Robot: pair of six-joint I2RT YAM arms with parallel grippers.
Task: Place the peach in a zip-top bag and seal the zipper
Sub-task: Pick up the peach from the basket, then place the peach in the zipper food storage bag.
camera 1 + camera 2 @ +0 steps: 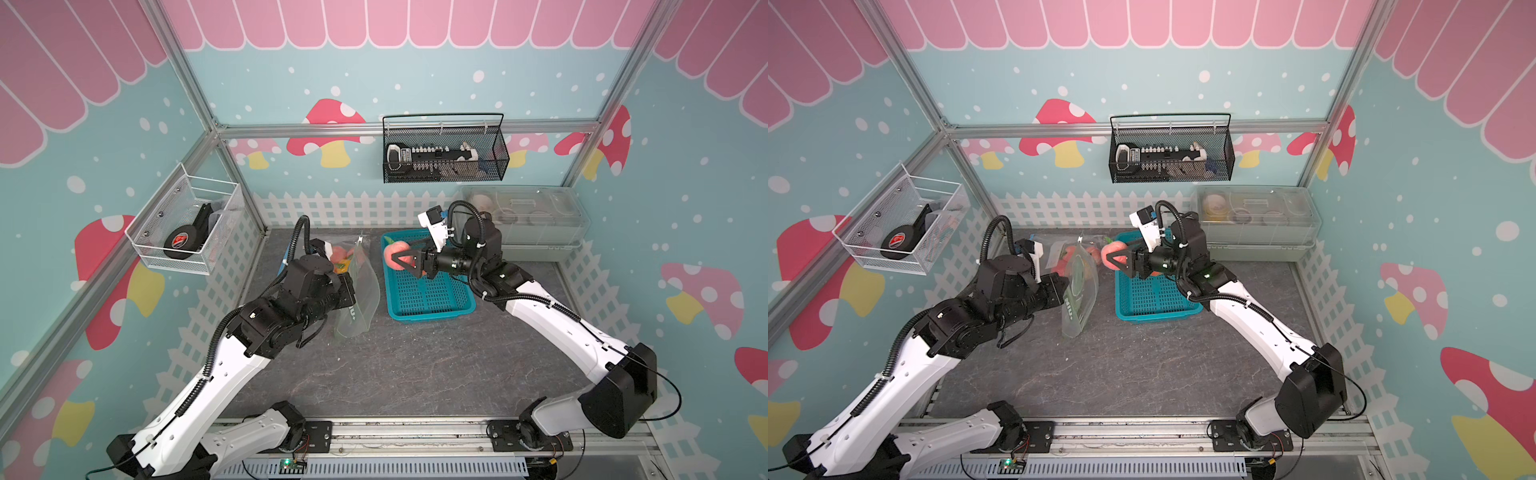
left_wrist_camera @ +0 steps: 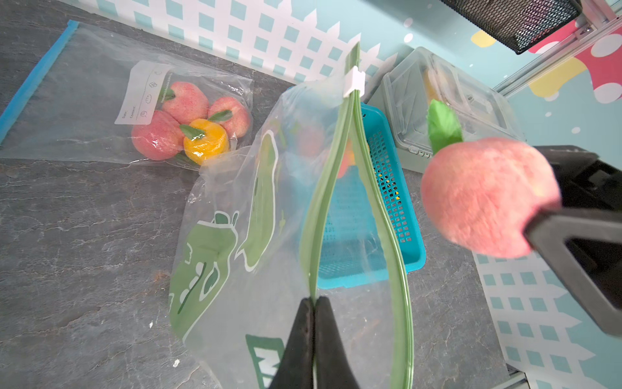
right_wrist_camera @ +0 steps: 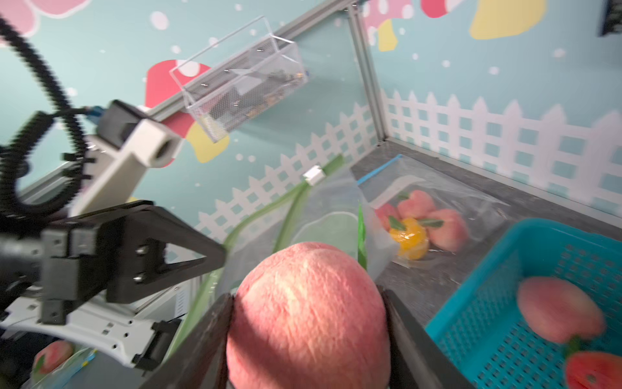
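Note:
A pink peach (image 1: 394, 254) (image 1: 1115, 252) (image 2: 484, 198) with a green leaf hangs in the air over the far left corner of the teal basket. My right gripper (image 3: 307, 295) is shut on it, one finger on each side. The clear zip-top bag (image 1: 362, 291) (image 1: 1080, 291) (image 2: 266, 242) with green print stands just left of the peach. Its two green zipper tracks are spread apart, so the mouth gapes. A white slider (image 2: 354, 82) (image 3: 313, 175) sits at the far end of the zipper. My left gripper (image 2: 314, 301) is shut on one zipper lip.
The teal basket (image 1: 432, 316) holds another peach (image 3: 558, 313). Behind the held bag, a second clear bag (image 2: 84, 84) with peaches and an orange fruit lies flat. A clear lidded box (image 1: 528, 216) stands at the back right. Wire baskets hang on the walls.

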